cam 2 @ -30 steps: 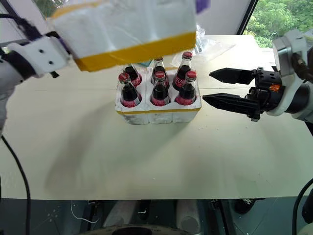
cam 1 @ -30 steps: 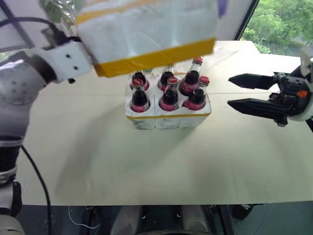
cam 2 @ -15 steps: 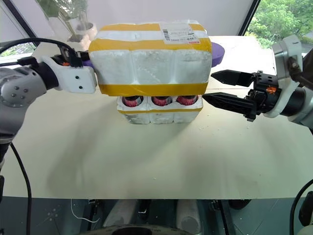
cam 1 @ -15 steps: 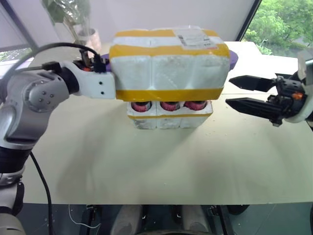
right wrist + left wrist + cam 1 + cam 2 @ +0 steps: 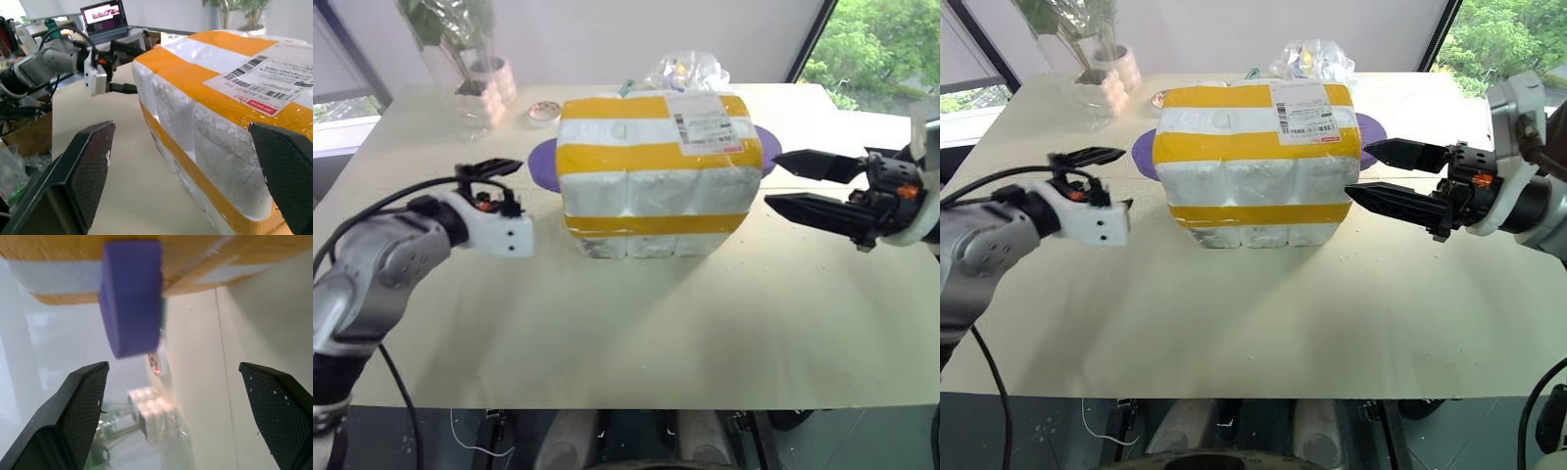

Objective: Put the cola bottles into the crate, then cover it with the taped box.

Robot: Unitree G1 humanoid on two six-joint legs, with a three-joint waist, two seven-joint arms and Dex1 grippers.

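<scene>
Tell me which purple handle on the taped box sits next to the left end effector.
The purple handle on the plant side of the taped box, beside the open left end effector.

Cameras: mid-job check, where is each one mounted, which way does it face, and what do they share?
Left and right eye views: on the head, looking forward and down at the taped box on the table; both arms show.
Left wrist view: along the open left gripper toward a purple handle.
Right wrist view: along the open right gripper at the box's labelled side.
Shared: the right wrist view also catches the left gripper.
</scene>
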